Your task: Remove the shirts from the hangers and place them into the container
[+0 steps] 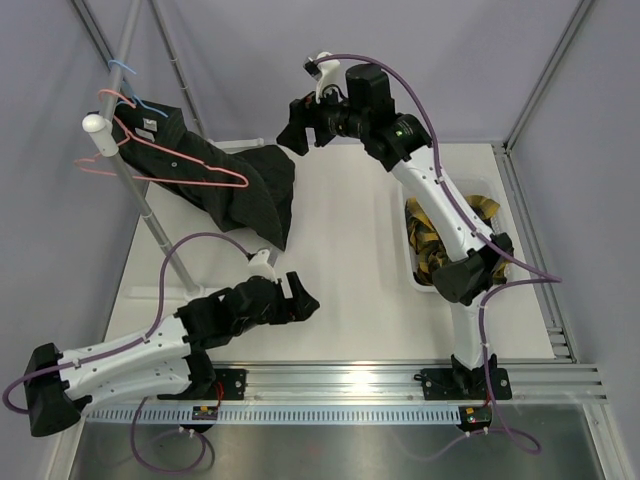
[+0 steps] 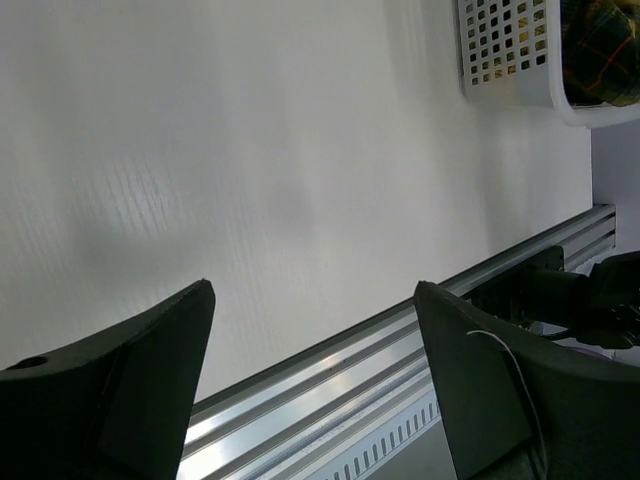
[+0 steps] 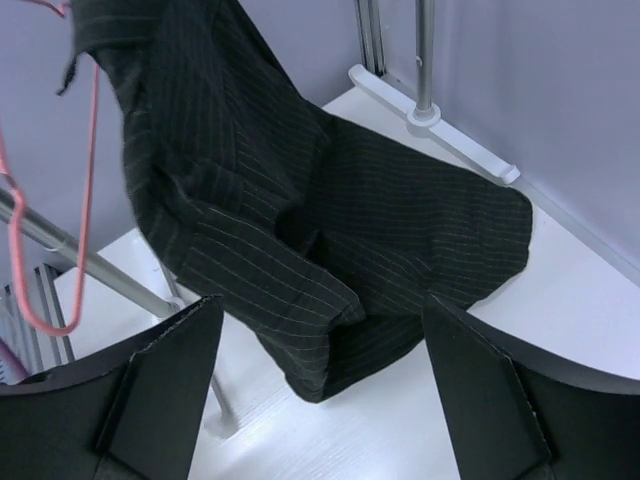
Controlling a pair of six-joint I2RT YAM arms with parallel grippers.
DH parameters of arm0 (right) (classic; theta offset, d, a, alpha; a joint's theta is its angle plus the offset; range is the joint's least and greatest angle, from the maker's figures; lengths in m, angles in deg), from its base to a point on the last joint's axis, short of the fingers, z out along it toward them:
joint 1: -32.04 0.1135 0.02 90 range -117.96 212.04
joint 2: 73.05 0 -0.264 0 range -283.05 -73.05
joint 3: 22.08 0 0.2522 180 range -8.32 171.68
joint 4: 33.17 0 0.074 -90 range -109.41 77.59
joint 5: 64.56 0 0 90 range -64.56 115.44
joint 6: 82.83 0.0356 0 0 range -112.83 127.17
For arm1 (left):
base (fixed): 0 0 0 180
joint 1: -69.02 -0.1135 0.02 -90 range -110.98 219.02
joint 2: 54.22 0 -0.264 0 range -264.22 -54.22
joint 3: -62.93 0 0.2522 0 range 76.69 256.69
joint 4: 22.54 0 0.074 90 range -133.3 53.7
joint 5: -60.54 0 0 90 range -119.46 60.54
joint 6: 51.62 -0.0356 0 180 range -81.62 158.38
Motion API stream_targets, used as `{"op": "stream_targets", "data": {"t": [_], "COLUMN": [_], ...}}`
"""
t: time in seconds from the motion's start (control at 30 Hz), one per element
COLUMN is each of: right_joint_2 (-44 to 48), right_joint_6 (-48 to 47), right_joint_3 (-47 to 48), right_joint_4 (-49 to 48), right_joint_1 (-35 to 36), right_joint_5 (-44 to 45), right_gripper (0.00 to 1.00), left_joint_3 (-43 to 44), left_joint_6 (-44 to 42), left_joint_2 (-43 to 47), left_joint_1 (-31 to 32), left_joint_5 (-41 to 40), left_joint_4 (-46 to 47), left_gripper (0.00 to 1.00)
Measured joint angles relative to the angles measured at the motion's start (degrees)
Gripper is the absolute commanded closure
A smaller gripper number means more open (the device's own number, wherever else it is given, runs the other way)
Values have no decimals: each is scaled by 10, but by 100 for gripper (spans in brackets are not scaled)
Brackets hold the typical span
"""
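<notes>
Starting nearest, the left gripper (image 1: pixel 308 298) is seen low over the table (image 1: pixel 340 230), fingers spread, nothing held. The yellow-and-black plaid shirt (image 1: pixel 432 238) is bundled inside the white container (image 1: pixel 419 280) at the right. Farther back, the black pinstriped shirt (image 1: pixel 235 185) is hung on a blue hanger (image 1: pixel 190 170) from the rail (image 1: pixel 150 215), its lower part draped on the table. The right gripper (image 1: pixel 288 128) is raised beside it, fingers spread, empty. The blue hanger (image 1: pixel 125 68) is hooked on the rail.
</notes>
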Motion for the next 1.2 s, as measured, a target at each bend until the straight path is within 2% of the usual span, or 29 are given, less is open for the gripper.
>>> {"op": "stream_targets", "data": {"t": [0.37,0.6,0.97,1.1,1.2], "right_joint_2": [-55,-98,-148,-162,-176], "right_joint_6": [-60,-117,-136,-139,-141], "right_joint_3": [65,93,126,139,150], "right_joint_4": [-42,-46,-51,-63,-76], "right_joint_1": [38,97,108,110,111], "right_joint_5": [-37,-46,-46,-49,-57], "right_gripper": [20,19,25,35,39], "left_joint_3": [-2,-29,-50,-57,-63], "left_joint_6": [-2,3,11,11,13], "left_joint_2": [-80,-74,-44,-38,-34], "left_joint_1": [2,3,3,3,3], "left_joint_5": [1,0,0,0,0], "left_joint_4": [33,61,65,65,66], "left_gripper": [15,15,14,14,14]}}
